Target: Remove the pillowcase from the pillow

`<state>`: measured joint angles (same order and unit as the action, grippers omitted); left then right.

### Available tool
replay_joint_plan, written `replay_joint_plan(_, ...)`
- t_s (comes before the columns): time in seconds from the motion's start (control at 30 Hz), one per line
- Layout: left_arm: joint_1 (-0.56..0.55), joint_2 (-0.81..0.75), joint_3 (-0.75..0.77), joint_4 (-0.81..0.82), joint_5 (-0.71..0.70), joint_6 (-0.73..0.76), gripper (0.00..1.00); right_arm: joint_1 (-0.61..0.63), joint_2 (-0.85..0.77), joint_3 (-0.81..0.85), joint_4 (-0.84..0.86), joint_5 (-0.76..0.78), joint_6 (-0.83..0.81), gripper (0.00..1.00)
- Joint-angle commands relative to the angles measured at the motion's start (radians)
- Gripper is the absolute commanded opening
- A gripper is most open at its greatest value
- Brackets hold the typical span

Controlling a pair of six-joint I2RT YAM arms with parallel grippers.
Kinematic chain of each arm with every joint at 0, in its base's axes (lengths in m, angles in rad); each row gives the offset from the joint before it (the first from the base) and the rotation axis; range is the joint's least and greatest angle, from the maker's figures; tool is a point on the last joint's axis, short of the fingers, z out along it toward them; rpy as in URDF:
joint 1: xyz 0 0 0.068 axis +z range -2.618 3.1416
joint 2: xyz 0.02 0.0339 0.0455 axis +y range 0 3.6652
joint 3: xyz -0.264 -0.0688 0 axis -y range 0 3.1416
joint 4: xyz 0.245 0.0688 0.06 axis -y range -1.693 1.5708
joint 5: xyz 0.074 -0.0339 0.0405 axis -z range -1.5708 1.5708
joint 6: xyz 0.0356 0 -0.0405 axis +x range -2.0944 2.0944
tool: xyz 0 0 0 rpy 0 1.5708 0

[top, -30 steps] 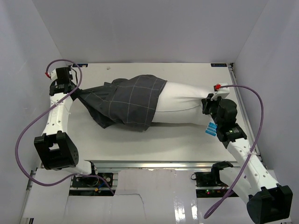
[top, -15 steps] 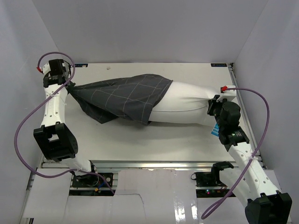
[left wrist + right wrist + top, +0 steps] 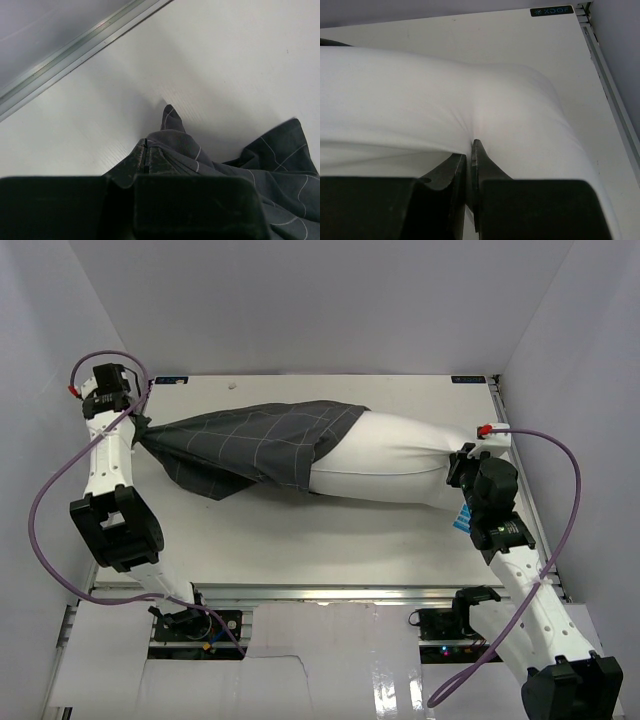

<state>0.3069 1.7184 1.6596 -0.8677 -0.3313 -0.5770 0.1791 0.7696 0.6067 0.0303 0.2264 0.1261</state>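
The dark grey checked pillowcase (image 3: 255, 443) lies stretched across the left half of the table, still covering the left end of the white pillow (image 3: 395, 457). My left gripper (image 3: 138, 425) is shut on the pillowcase's far left corner, near the table's back left; the cloth (image 3: 200, 155) bunches at its fingers (image 3: 155, 162) in the left wrist view. My right gripper (image 3: 458, 462) is shut on the pillow's right end; its fingers (image 3: 485, 162) pinch a fold of the white fabric (image 3: 445, 105). A small blue tag (image 3: 461, 518) shows by the right arm.
The white table (image 3: 330, 535) has a metal rail (image 3: 75, 55) along its left edge and another along its right edge (image 3: 615, 110). Grey walls close in at the back and both sides. Purple cables loop from both arms.
My left gripper has pulled the pillowcase corner further left and back, stretching the cloth flat. More of the white pillow is bared. The right gripper has shifted slightly right with the pillow.
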Motion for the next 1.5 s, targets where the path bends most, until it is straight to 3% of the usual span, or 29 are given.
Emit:
replay_joint_plan(0.0, 0.106, -0.017, 0.026, 0.121, -0.215, 0.02, 0.0, -0.072, -0.049, 0.018, 0.106, 0.297, -0.025, 0.08)
replay_joint_plan(0.4, 0.133, -0.005, -0.02, 0.17, -0.219, 0.065, 0.0, -0.098, -0.059, 0.011, 0.106, 0.321, -0.019, 0.08)
replay_joint_plan(0.67, 0.189, 0.009, -0.059, 0.199, -0.235, 0.118, 0.0, -0.208, -0.023, 0.042, 0.106, 0.183, 0.015, 0.08)
replay_joint_plan(1.17, 0.247, 0.021, -0.095, 0.211, -0.236, 0.129, 0.0, -0.227, -0.036, 0.053, 0.106, 0.179, 0.023, 0.08)
replay_joint_plan(1.23, 0.245, 0.01, -0.075, 0.205, -0.186, 0.128, 0.0, -0.227, -0.044, 0.05, 0.108, 0.13, 0.027, 0.08)
replay_joint_plan(1.3, 0.245, -0.009, -0.048, 0.194, -0.011, 0.126, 0.0, -0.227, -0.036, 0.053, 0.141, 0.027, 0.011, 0.08)
replay_joint_plan(1.4, 0.244, -0.051, -0.05, 0.191, 0.203, 0.079, 0.21, -0.225, 0.031, 0.093, 0.132, -0.278, 0.023, 0.08)
replay_joint_plan(1.47, 0.23, -0.109, -0.078, 0.194, 0.27, 0.037, 0.48, -0.224, 0.062, 0.1, 0.149, -0.482, 0.049, 0.08)
